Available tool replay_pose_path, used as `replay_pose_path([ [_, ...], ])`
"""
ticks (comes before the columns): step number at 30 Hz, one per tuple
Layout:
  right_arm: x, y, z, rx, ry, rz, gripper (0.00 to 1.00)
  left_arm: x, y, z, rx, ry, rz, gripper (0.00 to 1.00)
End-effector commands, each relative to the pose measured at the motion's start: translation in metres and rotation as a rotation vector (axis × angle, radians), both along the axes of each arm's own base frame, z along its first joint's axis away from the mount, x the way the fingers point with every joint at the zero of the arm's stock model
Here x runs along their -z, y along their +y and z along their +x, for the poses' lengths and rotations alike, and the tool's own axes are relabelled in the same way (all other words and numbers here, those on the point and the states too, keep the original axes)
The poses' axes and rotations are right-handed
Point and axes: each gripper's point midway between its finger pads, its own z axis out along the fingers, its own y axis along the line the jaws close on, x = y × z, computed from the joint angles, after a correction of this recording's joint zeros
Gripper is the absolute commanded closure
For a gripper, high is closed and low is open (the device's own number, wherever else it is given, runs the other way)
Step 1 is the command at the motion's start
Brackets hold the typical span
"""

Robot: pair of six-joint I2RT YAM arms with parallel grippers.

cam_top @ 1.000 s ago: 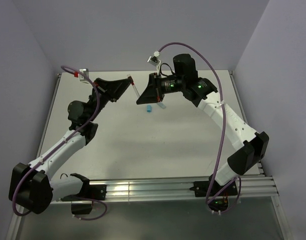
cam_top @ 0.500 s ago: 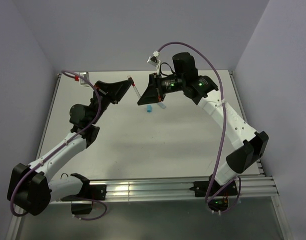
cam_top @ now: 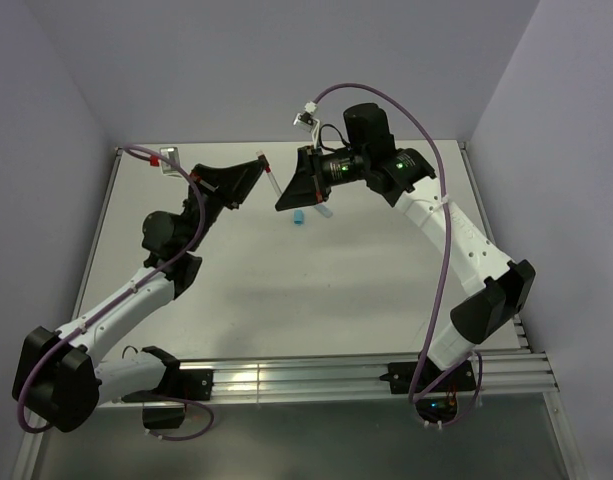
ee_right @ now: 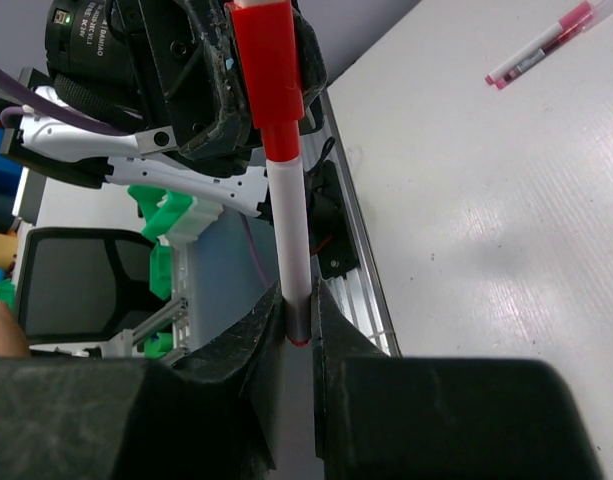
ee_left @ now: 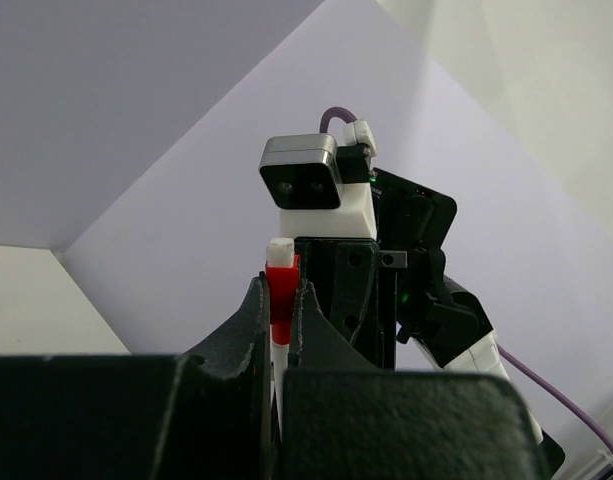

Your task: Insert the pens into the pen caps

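Purple walls stand round a white surface (cam_top: 286,300). Above it, the right gripper (ee_right: 298,310) is squeezed tight on a pen (ee_right: 289,230), and the left gripper (ee_left: 281,300) is clenched on a red cap (ee_right: 264,60). The pen looks pushed into that cap, so I think one is done, or nearly. A second pen (ee_right: 539,45) and a blue cap (cam_top: 298,216) lie on the surface, not joined yet.

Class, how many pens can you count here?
At least 3: the held pen, gripped at both ends; the pale loose pen near the blue cap and a red-and-white one, lying on the table. Others may be hidden.
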Motion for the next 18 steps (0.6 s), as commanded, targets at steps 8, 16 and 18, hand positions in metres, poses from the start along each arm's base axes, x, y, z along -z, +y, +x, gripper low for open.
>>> replay_pose_path([
  [8, -0.089, -0.009, 0.04, 0.159, -0.483, 0.229, 1.0, 0.056, -0.05, -0.055, 0.439, 0.016, 0.318, 1.0],
  [16, -0.073, -0.013, 0.03, 0.135, -0.478, 0.211, 1.0, 0.027, -0.046, -0.051, 0.416, -0.1, 0.322, 0.85],
  [18, -0.073, -0.014, 0.027, 0.128, -0.479, 0.212, 1.0, 0.024, -0.043, -0.046, 0.393, -0.102, 0.317, 0.66],
])
